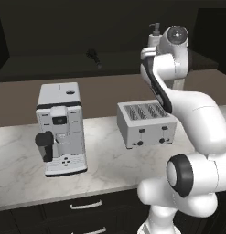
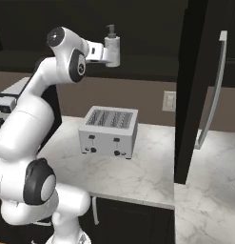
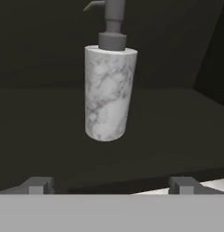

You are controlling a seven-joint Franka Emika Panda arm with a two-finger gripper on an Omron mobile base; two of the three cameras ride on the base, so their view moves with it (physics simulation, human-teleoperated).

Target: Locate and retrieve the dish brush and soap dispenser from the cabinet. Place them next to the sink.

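**Spotter:** Walk me through it, nearest first.

**Operator:** Closest to me is the marble counter (image 1: 110, 160). The coffee machine (image 1: 61, 128) stands toward its left end, the toaster (image 2: 108, 131) further right, near the back edge. Neither is in my way; I'm reaching over the toaster.

**Spotter:** And the hand?

**Operator:** The gripper (image 3: 111, 185) is up at shelf height, fingers spread wide apart with nothing between them. I've got them parted like that so the bottle can pass between them, I'd say. The two fingertips (image 3: 38, 185) sit either side of centre in the hand view.

**Spotter:** Target?

**Operator:** The soap dispenser (image 3: 108, 93) is dead ahead, upright on the dark shelf of the cabinet (image 3: 177, 127), about midway back. White marbled body, dark pump on top. It's lined up between my fingers but clear of them, no contact yet.

**Spotter:** The brush?

**Operator:** The dish brush (image 1: 94, 57) lies flat on the same shelf, well to the left of the dispenser and about as far back. Untouched.

**Spotter:** So where are we?

**Operator:** My read: on the approach for the first pickup. Next I'd push straight forward until the body sits between the pads, then close. Risk is nudging the bottle and tipping it deeper in.
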